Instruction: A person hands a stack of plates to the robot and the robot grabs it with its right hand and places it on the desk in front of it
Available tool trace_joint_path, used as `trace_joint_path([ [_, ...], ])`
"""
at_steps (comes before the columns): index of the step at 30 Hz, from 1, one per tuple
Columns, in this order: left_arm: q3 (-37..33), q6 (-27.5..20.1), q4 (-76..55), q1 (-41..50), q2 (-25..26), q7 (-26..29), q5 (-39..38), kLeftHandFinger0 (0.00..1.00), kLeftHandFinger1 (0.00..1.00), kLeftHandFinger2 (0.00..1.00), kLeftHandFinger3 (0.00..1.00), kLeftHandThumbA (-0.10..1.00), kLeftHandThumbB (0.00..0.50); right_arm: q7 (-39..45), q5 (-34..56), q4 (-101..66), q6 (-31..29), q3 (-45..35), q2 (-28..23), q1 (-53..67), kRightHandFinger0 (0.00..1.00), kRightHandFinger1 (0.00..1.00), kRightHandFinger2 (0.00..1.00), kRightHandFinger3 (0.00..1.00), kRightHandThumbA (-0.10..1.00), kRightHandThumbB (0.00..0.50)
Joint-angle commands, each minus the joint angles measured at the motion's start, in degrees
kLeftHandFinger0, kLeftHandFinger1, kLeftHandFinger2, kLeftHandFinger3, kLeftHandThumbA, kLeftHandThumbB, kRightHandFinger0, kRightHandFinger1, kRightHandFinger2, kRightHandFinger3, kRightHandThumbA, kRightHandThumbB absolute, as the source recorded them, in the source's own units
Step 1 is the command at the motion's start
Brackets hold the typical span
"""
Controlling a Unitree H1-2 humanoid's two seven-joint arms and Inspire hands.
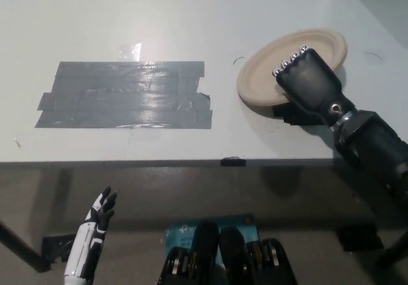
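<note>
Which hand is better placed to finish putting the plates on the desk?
The right hand: it grips the stack of plates just over the desk. The left hand hangs low, below the desk edge, far from them.

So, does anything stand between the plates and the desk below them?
Nothing visible does. The right hand holds the stack of plates over the right part of the desk; the grey tape lies flat further left. The left hand rests below the desk edge.
</note>
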Motion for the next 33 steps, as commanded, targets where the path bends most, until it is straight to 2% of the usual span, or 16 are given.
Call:
trace_joint_path([
  [1,-0.48,-1.22,-1.10,-1.35,1.00,-0.01,1.15,1.00,1.00,1.00,1.00,1.00,0.207,29.19,12.70,-16.18,2.19,-7.47,-4.45,0.17,0.07,0.19,0.35,0.29,0.72,0.313],
  [4,-0.46,-1.28,-1.05,-1.39,0.99,-0.02,1.16,1.00,1.00,1.00,1.00,1.00,0.207,31.22,12.76,-17.63,2.44,-8.54,-4.56,0.63,0.07,0.19,0.35,0.29,0.72,0.313],
  [5,-0.45,-1.11,-1.08,-1.38,0.96,0.07,1.33,1.00,1.00,1.00,1.00,1.00,0.211,44.52,18.72,-23.82,6.02,-10.12,-5.81,0.58,0.48,0.67,0.85,0.81,0.78,0.431],
  [6,-0.28,-0.74,-1.11,-1.95,0.92,0.21,1.32,1.00,1.00,1.00,1.00,1.00,0.218,72.74,34.75,-38.69,18.28,-10.14,-12.24,-3.59,1.00,1.00,1.00,1.00,0.71,0.497],
  [8,-0.15,-0.25,-1.35,-2.39,0.98,0.10,1.15,1.00,1.00,1.00,1.00,1.00,0.214,89.49,47.85,-47.16,25.48,-9.73,-17.66,-8.09,1.00,1.00,1.00,1.00,0.66,0.500],
  [12,-0.10,0.11,-1.64,-2.56,1.17,-0.18,0.94,1.00,1.00,1.00,1.00,1.00,0.203,97.37,55.92,-53.40,31.27,-9.55,-21.89,-11.12,1.00,1.00,1.00,1.00,0.56,0.496],
  [13,0.03,0.11,-1.59,-2.89,1.23,-0.19,0.74,1.00,1.00,1.00,1.00,1.00,0.191,100.76,59.35,-56.70,32.14,-9.73,-24.70,-12.74,1.00,1.00,1.00,1.00,0.55,0.500],
  [15,0.06,0.15,-1.60,-2.96,1.26,-0.30,0.56,1.00,1.00,1.00,1.00,1.00,0.193,103.07,62.26,-59.19,32.23,-10.05,-27.00,-13.69,1.00,1.00,1.00,1.00,0.54,0.500],
  [20,0.45,1.15,-1.55,-3.53,1.19,-0.85,-1.01,1.00,1.00,1.00,1.00,1.00,0.221,107.92,72.43,-64.72,32.23,-10.58,-34.83,-18.06,1.00,1.00,1.00,1.00,0.61,0.500],
  [24,0.57,1.42,-1.71,-3.67,1.24,-1.05,-1.46,1.00,1.00,1.00,1.00,1.00,0.220,107.29,82.79,-66.56,32.23,-11.96,-39.45,-19.72,1.00,1.00,1.00,1.00,0.62,0.500],
  [25,0.61,1.33,-1.65,-3.79,1.25,-1.08,-1.58,1.00,1.00,1.00,1.00,1.00,0.217,106.85,85.18,-66.85,32.23,-12.96,-40.14,-19.72,1.00,1.00,1.00,1.00,0.65,0.500],
  [26,0.64,1.37,-1.64,-3.91,1.27,-1.23,-1.86,1.00,1.00,1.00,1.00,1.00,0.214,106.24,87.70,-67.29,32.23,-14.59,-40.88,-19.49,1.00,1.00,1.00,1.00,0.77,0.500],
  [29,0.76,2.25,-1.90,-4.12,1.38,-1.70,-2.58,1.00,1.00,1.00,1.00,1.00,0.232,103.59,95.78,-68.70,32.23,-20.97,-42.62,-18.08,1.00,1.00,1.00,1.00,0.93,0.500],
  [32,0.76,2.35,-1.80,-4.15,1.47,-1.87,-2.72,1.00,1.00,1.00,1.00,1.00,0.232,99.81,103.46,-69.55,32.23,-24.11,-44.06,-16.93,1.00,1.00,1.00,1.00,1.00,0.500],
  [33,0.74,2.00,-1.57,-4.24,1.59,-1.97,-2.80,1.00,1.00,1.00,1.00,1.00,0.222,93.41,112.15,-71.12,32.23,-24.09,-46.09,-16.47,1.00,1.00,1.00,1.00,1.00,0.500],
])
